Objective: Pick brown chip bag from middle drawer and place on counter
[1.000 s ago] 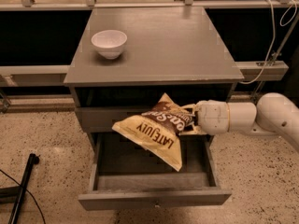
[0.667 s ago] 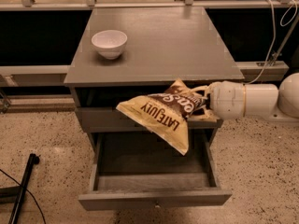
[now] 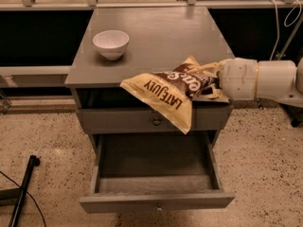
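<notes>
The brown chip bag (image 3: 170, 92) hangs in the air at the counter's front right edge, its cream end drooping over the knobbed drawer front. My gripper (image 3: 211, 82) reaches in from the right on a white arm and is shut on the bag's right end. The middle drawer (image 3: 156, 181) is pulled out below, and its grey tray floor is bare. The grey counter (image 3: 156, 37) lies just behind and above the bag's lower part.
A small white bowl (image 3: 111, 43) stands on the counter's left side. The upper drawer front with a round knob (image 3: 156, 122) is closed. A black pole (image 3: 21, 193) and cable lie on the speckled floor at the left. A rail runs behind the cabinet.
My gripper has lifted the chip bag up out of the drawer and to the right, to the level of the counter's front edge.
</notes>
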Tool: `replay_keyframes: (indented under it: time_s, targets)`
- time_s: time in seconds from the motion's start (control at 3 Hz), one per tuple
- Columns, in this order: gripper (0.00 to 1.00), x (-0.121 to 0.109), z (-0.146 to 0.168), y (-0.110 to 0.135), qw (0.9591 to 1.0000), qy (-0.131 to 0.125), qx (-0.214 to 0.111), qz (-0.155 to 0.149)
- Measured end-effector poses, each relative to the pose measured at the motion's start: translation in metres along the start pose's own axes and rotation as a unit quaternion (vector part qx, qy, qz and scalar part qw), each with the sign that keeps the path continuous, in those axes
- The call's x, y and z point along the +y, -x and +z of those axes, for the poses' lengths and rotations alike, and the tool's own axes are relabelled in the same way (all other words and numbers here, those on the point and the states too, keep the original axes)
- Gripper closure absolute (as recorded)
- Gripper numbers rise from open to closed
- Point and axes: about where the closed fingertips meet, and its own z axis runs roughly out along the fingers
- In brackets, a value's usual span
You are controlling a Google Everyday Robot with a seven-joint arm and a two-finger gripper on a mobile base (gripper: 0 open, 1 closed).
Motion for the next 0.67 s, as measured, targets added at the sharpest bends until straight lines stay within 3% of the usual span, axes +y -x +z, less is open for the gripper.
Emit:
replay_keyframes:
  time_s: [0.33, 0.67]
  targets:
    - [1.00, -0.036, 0.021, -0.019, 0.9987, -0.010, 0.050, -0.003]
    - [1.00, -0.071, 0.053, -0.038, 0.9947, -0.015, 0.101, -0.009]
